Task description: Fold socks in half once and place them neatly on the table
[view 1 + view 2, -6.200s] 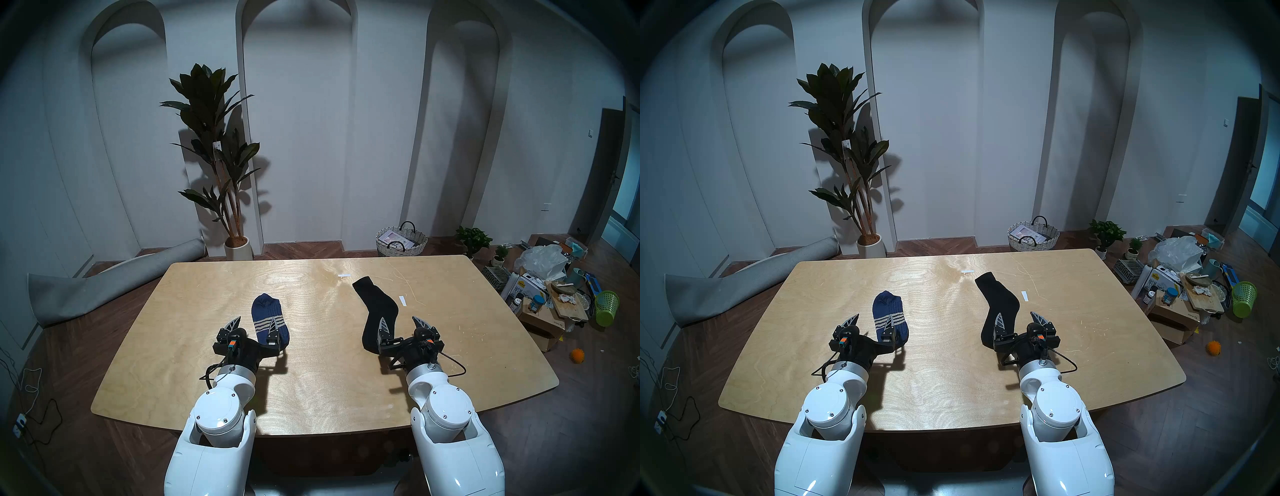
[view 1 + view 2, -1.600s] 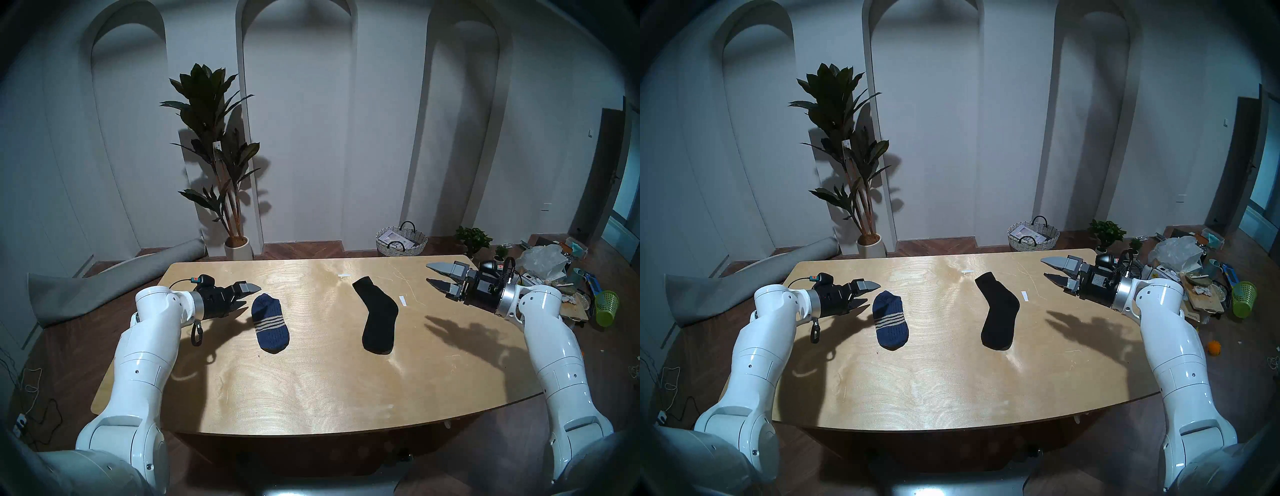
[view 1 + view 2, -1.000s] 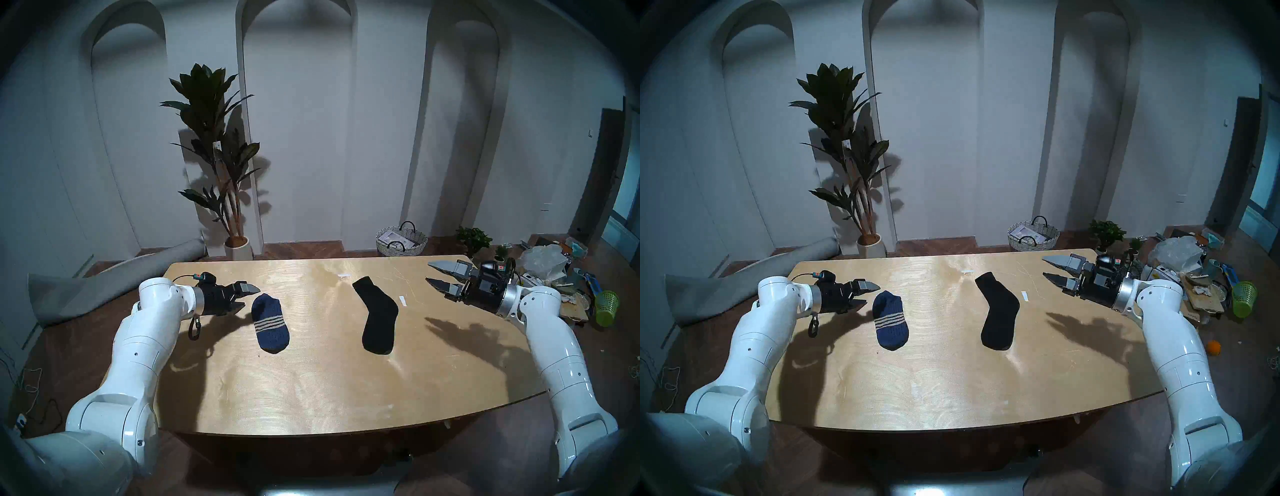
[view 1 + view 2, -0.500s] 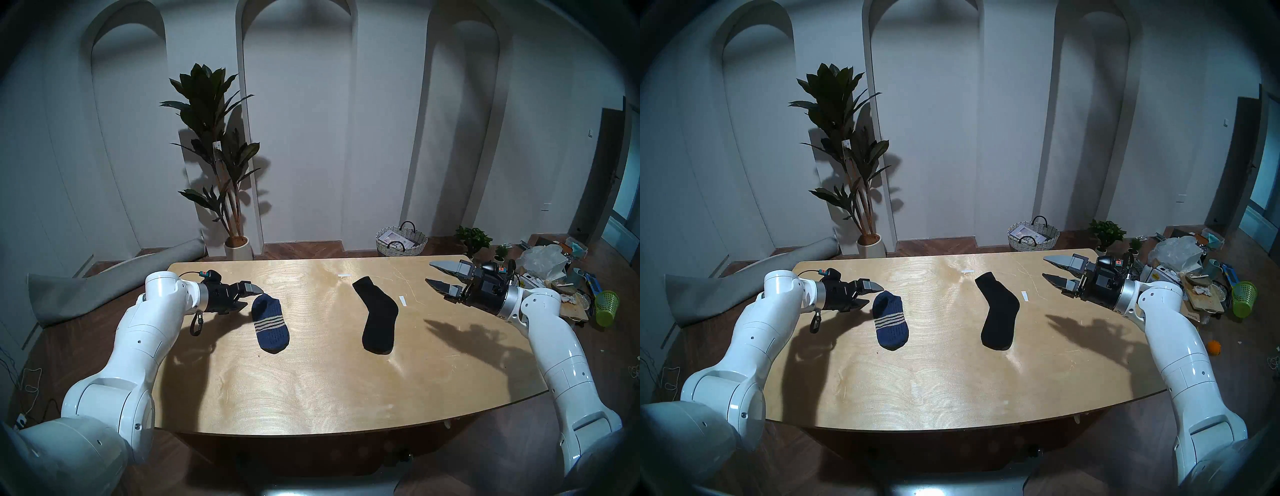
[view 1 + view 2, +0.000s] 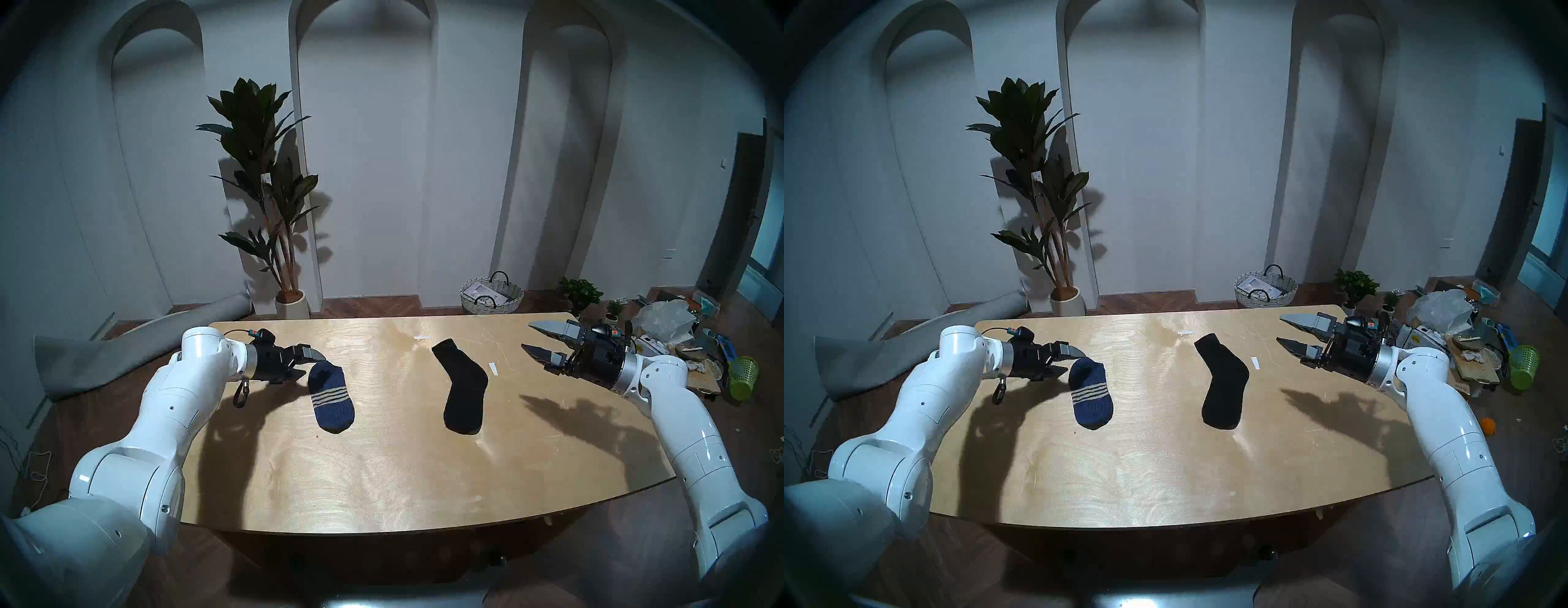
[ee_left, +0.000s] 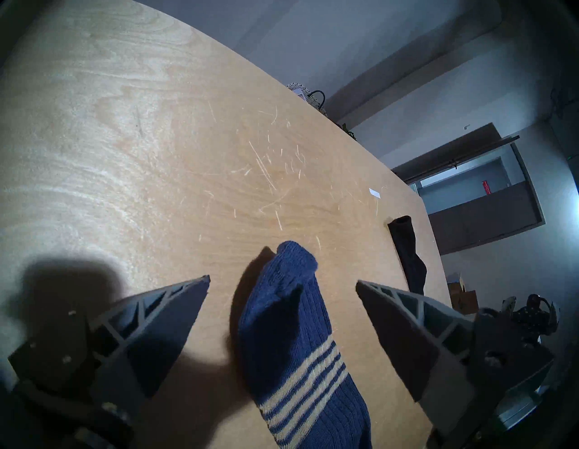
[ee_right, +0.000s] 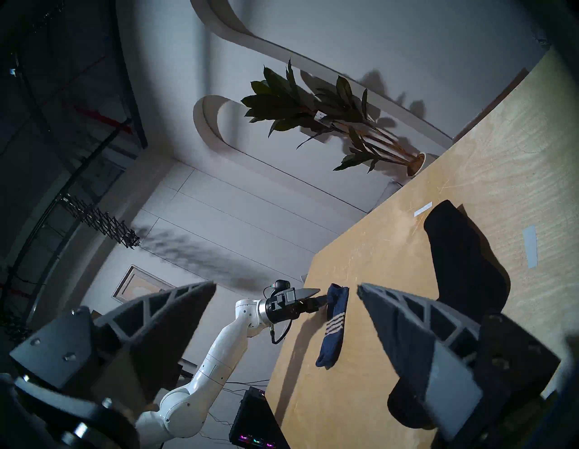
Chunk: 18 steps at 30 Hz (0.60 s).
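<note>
**Left gripper closer to blue sock**

Moved toward the navy-blue sock point(image 5: 331, 397): left gripper point(image 5: 309, 363), jaws wide apart, far end of the sock now between the fingertips point(image 6: 175, 310) in the wrist view, nothing clamped. Lying flat on the table point(image 5: 382, 475), unfolded: this striped sock at left, black sock point(image 5: 463, 397) right of the middle. Hovering above the table's far right corner: right gripper point(image 5: 535, 339), jaws apart, empty.

Navy sock point(image 5: 331, 395), black sock point(image 5: 462, 397), unfolded
</note>
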Each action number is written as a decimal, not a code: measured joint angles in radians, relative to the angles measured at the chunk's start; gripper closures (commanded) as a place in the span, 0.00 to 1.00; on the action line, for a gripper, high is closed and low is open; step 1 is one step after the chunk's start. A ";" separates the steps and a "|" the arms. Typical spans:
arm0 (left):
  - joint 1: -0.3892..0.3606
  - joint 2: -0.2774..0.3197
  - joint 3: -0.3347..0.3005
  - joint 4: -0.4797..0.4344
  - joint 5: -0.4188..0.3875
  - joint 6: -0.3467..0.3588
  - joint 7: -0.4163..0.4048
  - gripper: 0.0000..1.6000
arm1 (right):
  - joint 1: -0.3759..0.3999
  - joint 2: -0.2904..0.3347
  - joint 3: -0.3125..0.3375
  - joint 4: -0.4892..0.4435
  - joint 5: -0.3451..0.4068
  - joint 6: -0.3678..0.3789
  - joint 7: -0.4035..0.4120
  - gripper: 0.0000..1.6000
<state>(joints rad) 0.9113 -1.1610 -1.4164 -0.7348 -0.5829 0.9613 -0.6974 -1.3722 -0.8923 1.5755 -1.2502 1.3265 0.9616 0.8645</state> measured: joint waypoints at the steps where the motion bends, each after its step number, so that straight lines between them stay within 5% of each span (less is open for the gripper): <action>1: -0.004 0.001 0.011 0.004 0.000 0.000 -0.008 0.00 | -0.001 0.005 -0.005 0.000 0.009 0.000 0.000 0.00; 18: -0.065 -0.001 0.138 0.067 0.005 -0.001 -0.095 0.00 | -0.025 0.070 -0.071 -0.002 0.131 0.000 0.000 0.00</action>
<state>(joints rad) 0.8463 -1.1619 -1.2783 -0.6678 -0.5776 0.9607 -0.7921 -1.3970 -0.8219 1.5042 -1.2521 1.4576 0.9616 0.8644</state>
